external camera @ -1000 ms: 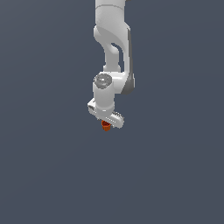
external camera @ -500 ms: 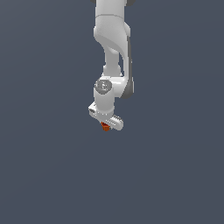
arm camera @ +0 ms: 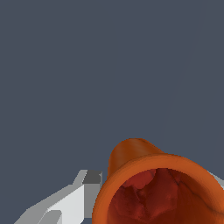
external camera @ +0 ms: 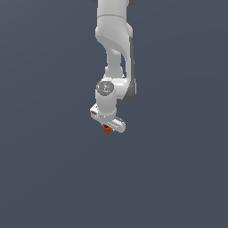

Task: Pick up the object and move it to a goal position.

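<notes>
pincer (external camera: 107, 128): smooth white, closed on the cup | cup (arm camera: 159, 188): small orange-red flared cylinder, dark rough hollow inside, held between the fingers (arm camera: 65, 205) | background: plain grey-blue

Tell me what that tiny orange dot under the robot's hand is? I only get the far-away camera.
Observer: It's an orange cup, flared wide at the rim, seen close in the wrist view.
Operator: Is anything inside it?
Observer: The hollow looks darker red and lumpy; I can't tell what that is.
Operator: Is the hand touching it?
Observer: A white finger of the gripper sits right against the cup's side; the other finger barely shows.
</notes>
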Tool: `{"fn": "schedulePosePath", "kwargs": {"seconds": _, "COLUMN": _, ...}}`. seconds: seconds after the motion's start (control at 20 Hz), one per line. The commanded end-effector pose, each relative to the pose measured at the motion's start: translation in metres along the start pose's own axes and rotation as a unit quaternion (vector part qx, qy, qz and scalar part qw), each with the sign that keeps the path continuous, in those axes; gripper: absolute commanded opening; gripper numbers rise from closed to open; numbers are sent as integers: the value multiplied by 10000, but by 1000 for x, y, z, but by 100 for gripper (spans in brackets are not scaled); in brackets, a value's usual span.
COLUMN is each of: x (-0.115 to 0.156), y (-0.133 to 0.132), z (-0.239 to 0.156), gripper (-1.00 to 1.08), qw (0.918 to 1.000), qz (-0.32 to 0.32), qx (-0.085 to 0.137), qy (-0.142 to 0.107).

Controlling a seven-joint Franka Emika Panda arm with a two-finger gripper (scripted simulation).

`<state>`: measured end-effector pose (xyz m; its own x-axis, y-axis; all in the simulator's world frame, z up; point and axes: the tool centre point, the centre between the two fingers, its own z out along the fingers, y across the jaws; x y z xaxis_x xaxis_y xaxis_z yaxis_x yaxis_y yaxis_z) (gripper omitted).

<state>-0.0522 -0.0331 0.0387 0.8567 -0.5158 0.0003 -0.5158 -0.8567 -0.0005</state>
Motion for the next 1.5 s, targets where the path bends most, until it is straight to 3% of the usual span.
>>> {"fn": "schedulePosePath", "kwargs": {"seconds": 0.0, "x": 1, "y": 0, "z": -1, "gripper": -100, "qw": 10000, "qz": 0, "qx": 1, "qy": 1}}
{"fn": "schedulePosePath", "kwargs": {"seconds": 0.55, "x": 19, "y": 16, "z": -50, "gripper": -100, "qw": 10000, "qz": 2, "qx": 1, "qy": 1}}
{"fn": "schedulePosePath", "kwargs": {"seconds": 1.45, "x": 85, "y": 67, "z": -212, "gripper": -100, "qw": 10000, "qz": 5, "qx": 0, "qy": -1}}
